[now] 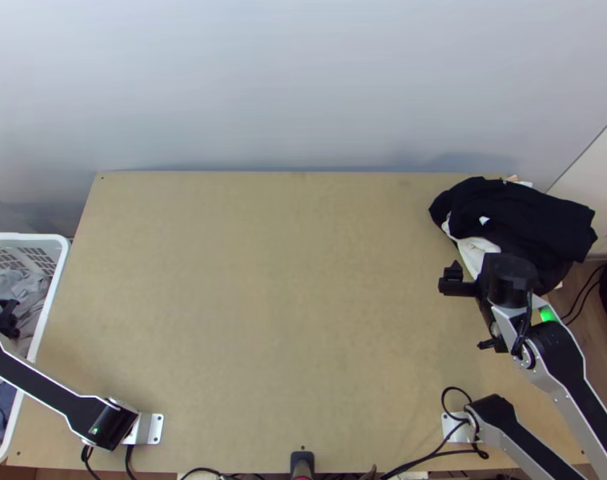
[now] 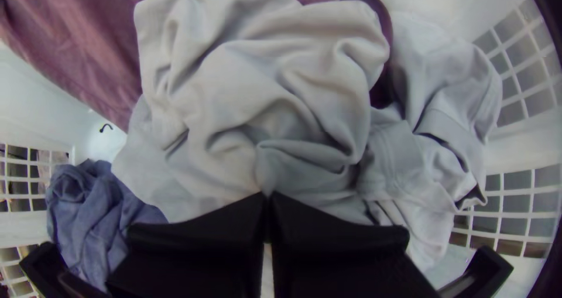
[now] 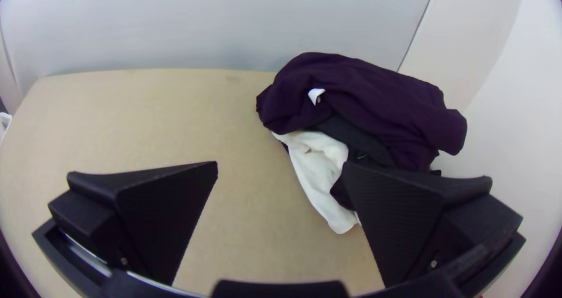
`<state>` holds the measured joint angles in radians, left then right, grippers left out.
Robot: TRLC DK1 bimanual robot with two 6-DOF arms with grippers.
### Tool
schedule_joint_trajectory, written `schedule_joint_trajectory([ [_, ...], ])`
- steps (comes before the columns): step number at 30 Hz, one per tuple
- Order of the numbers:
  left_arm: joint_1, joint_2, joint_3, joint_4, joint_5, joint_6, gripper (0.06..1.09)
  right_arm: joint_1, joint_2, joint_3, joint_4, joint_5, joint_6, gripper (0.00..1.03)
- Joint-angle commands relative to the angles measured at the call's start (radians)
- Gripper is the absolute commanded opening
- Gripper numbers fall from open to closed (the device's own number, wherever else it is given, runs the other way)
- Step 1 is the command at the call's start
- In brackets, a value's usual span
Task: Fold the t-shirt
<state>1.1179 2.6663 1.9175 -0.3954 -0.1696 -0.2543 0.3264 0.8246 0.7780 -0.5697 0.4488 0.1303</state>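
The left gripper (image 1: 12, 307) is clenched just over a bunched pale garment (image 2: 263, 87), perhaps the t-shirt, inside the white basket (image 1: 55, 288); whether it pinches cloth, I cannot tell. The right gripper (image 1: 468, 314) is released above the surface (image 1: 263, 320), near heaped dark and white clothes (image 1: 527, 216).
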Motion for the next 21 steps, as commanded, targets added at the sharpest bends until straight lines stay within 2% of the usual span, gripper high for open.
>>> schedule_joint_trajectory([
  [1,0.002,-0.186,-0.115,-0.034,0.062,0.009,0.1,-0.001,0.001,0.037,-0.001,0.002,0.006,0.99],
  [8,0.003,-0.576,-0.357,-0.045,0.203,0.016,0.1,-0.026,0.019,0.231,-0.062,0.007,0.049,0.99],
  [11,0.003,-0.75,-0.423,-0.074,0.301,0.009,0.1,-0.03,0.002,0.254,-0.088,0.007,0.048,0.99],
  [21,-0.115,-1.315,-0.446,-0.286,0.476,0.016,0.1,-0.035,-0.088,0.244,-0.127,0.007,0.04,0.99],
])
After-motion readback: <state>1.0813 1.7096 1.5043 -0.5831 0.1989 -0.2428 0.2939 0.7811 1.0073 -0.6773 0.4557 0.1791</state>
